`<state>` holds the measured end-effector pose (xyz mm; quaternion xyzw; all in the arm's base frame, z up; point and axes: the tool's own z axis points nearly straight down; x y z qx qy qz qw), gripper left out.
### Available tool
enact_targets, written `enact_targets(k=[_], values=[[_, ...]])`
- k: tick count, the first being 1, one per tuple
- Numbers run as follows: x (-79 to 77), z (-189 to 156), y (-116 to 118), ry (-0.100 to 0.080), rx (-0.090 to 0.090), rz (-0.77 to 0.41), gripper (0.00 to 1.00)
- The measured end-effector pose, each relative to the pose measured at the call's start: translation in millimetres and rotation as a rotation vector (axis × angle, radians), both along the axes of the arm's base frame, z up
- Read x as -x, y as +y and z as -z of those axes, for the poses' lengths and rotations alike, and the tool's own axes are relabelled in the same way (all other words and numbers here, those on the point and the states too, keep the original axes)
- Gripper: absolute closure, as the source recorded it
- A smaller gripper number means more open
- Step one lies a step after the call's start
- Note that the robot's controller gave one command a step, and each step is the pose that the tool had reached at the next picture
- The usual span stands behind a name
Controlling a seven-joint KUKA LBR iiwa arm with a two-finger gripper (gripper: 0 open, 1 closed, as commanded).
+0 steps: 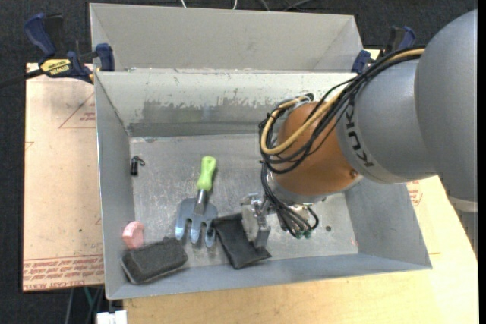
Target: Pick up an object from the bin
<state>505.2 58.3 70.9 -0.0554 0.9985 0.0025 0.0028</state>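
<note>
**Gripper low over a black flat pad, just right of the hand fork**

The gripper [257, 222] sits low in the bin [228, 114], over the upper right edge of a black flat pad [235, 246]. This pad lies on the floor just right of the tines of a green-handled hand fork [199, 201], close to touching them.

Judged by its look, the pad is light and thin, perhaps rubber or foam, so it should give a little under pressure rather than slip. Lying flat, it offers little height to grip. The best hold is likely across its narrow width, near the raised upper end by the gripper, with the jaws pressed down to the floor on both sides. A hold near the pad's left edge risks catching the fork's tines as well.

The arm's orange cover [311, 159] and its cables [292, 216] hang over the wrist and hide much of the gripper. I cannot tell whether the jaws are apart or together, or whether they touch the pad. The pad's right edge is lost beneath the gripper.

Left of the fork's tines lies a pink lump [133, 234], and below and left of them a dark grey sponge [154, 262]. A small black clip [135, 165] sits well to the left of the fork's handle, too small to make out.
</note>
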Motion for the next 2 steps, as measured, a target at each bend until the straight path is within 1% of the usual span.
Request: enact_targets(k=[1, 2], values=[[0.5, 0.6, -0.3, 0.002, 0.000, 0.000, 0.00], [0.7, 0.4, -0.2, 0.002, 0.000, 0.000, 1.00]])
